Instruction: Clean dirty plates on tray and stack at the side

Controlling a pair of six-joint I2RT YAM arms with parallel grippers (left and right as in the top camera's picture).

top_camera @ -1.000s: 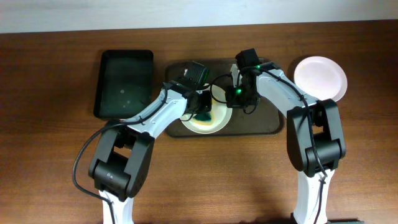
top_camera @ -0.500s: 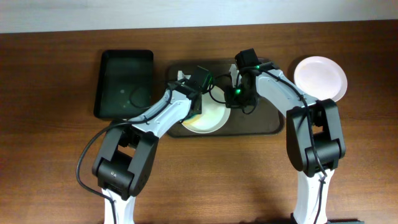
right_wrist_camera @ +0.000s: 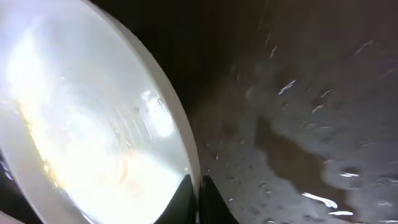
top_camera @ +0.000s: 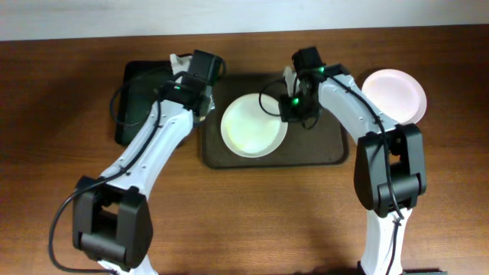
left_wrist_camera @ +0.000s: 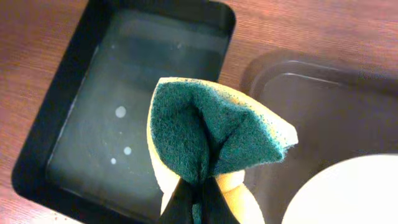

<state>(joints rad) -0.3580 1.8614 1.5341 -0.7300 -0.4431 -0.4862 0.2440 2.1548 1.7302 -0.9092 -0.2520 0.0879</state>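
The tray (top_camera: 321, 149) lies with its long axis left to right across the middle of the overhead frame. One round plate (top_camera: 248, 130) is being lifted just over its left-centre part, face up with a faint yellowish tinge. Being round, it points no particular way. A second plate (top_camera: 393, 95) sits on the table (top_camera: 267, 221) just off the tray's upper right corner. The right arm reaches in from the lower right and bends over the tray. The right gripper (right_wrist_camera: 195, 190) is clamped on the right rim of the plate over the tray, with wet tray surface beside it. The left arm stretches from the lower left up to the upper left. The left gripper (left_wrist_camera: 198, 196) is pinched tight on a folded green and yellow sponge (left_wrist_camera: 211, 137), above the right side of the black tray (left_wrist_camera: 43, 143), which holds shallow water. A second ago the left arm and sponge covered the plate; now they have swung away to the upper left and the plate is fully uncovered. The right gripper has hardly shifted.
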